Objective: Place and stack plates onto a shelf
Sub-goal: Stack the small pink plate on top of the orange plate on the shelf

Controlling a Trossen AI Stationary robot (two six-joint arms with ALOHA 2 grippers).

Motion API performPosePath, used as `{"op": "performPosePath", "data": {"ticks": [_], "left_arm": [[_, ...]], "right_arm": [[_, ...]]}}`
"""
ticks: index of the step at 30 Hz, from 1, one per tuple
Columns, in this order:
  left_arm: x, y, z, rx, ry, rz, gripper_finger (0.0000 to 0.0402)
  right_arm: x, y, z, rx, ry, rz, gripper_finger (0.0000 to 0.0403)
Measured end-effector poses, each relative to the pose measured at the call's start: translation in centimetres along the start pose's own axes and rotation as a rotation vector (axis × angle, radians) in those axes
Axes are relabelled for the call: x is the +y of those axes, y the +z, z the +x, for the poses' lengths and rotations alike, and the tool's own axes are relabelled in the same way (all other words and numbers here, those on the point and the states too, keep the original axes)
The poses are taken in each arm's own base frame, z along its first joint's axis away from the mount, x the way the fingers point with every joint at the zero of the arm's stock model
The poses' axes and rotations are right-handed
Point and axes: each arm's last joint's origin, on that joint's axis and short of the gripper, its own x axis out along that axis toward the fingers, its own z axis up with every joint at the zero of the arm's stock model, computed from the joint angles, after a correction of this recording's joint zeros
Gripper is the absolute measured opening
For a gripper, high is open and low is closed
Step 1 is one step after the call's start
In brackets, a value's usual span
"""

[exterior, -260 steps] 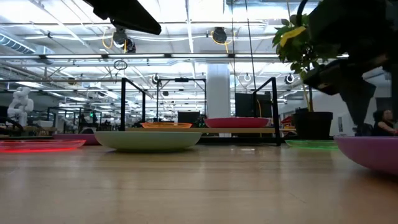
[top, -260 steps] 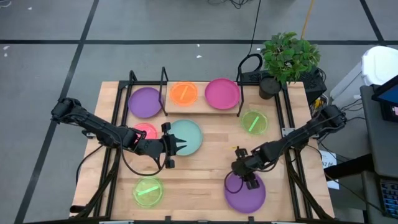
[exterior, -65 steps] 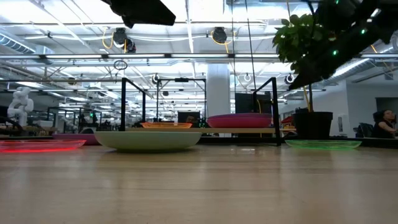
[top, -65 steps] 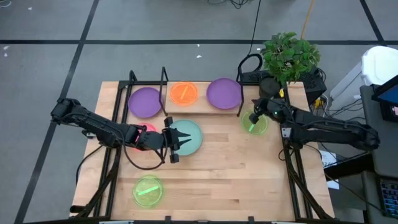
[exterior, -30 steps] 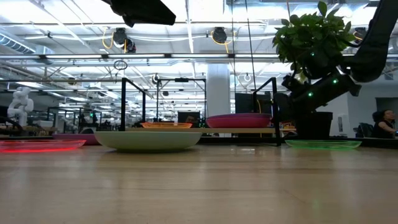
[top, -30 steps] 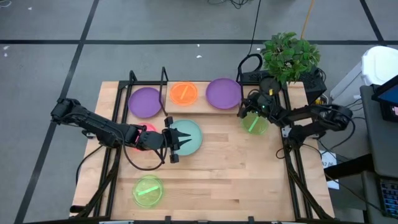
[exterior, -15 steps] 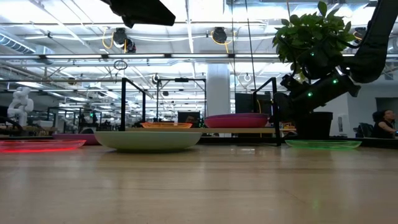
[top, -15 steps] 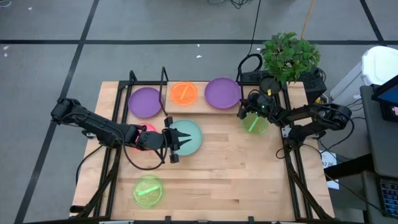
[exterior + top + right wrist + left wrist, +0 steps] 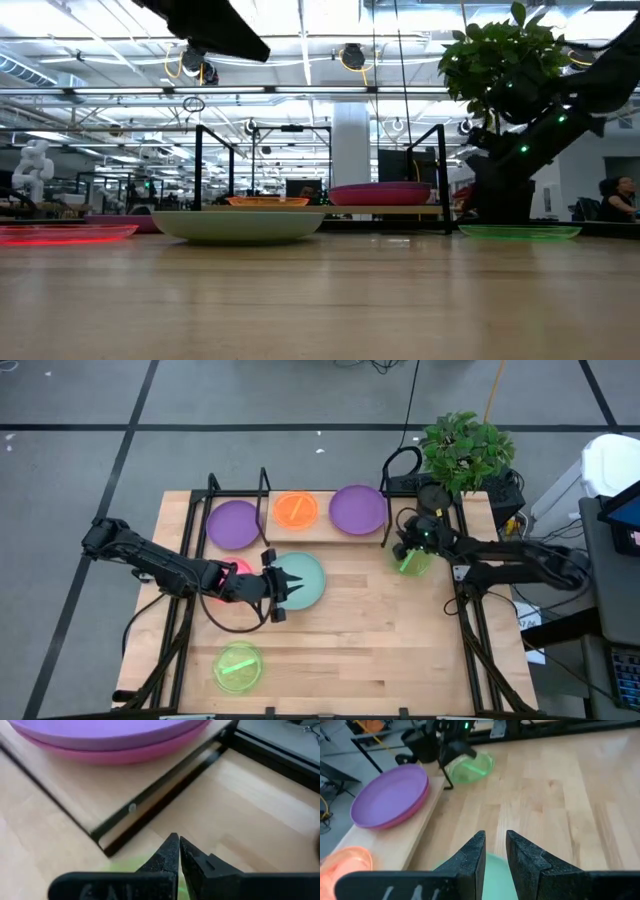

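Two arms share the bench (image 9: 340,610). The shelf (image 9: 320,525) along its far edge carries a purple plate (image 9: 357,508) stacked on a magenta plate (image 9: 415,810), nested to save room, beside an orange plate (image 9: 296,509). The teal plate (image 9: 300,580) lies mid-bench under the left gripper (image 9: 285,586), jaws parted slightly, holding nothing. The right gripper (image 9: 408,546), jaws clenched and empty, hovers over a green plate (image 9: 410,557) just off the shelf's end, likely the next pickup.
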Motion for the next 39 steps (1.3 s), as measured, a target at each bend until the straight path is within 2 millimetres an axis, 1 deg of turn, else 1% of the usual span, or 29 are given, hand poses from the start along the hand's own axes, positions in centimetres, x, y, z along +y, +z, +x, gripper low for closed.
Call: {"op": "performPosePath", "data": {"ticks": [5, 10, 12, 16, 19, 22, 27, 32, 39], "left_arm": [[0.0, -0.5, 0.1, 0.05, 0.006, -0.029, 0.0083], [-0.2, -1.1, -0.1, 0.097, 0.007, -0.106, 0.0083], [-0.4, -1.4, -0.3, 0.126, 0.006, -0.146, 0.0083], [-1.1, -2.7, -1.0, 0.237, 0.004, -0.2, 0.0083], [-1.7, -3.8, -1.7, 0.331, 0.012, -0.234, 0.0083], [-2.2, -4.6, -2.5, 0.402, 0.029, -0.269, 0.0083], [-2.7, -5.7, -3.5, 0.482, 0.075, -0.32, 0.0083], [-2.5, -6.6, -4.1, 0.54, 0.167, -0.318, 0.0083], [-2.8, -7.5, -5.0, 0.608, 0.209, -0.289, 0.0083]], "right_arm": [[-0.3, -0.3, -2.2, 0.034, 0.013, -0.005, 0.0], [-0.3, -1.3, -4.2, 0.119, 0.123, 0.009, 0.0], [-0.1, -1.6, -4.7, 0.135, 0.199, 0.025, 0.0], [1.0, -1.4, -5.5, 0.076, 0.434, 0.039, 0.0], [1.7, -1.2, -6.0, 0.054, 0.505, 0.043, 0.0], [2.3, -1.1, -6.2, 0.041, 0.531, 0.045, 0.0], [3.5, -1.6, -6.6, 0.067, 0.542, 0.007, 0.0], [4.6, -2.1, -7.0, 0.082, 0.538, 0.005, 0.0], [6.3, -3.1, -7.6, 0.134, 0.555, 0.004, 0.0]]}}
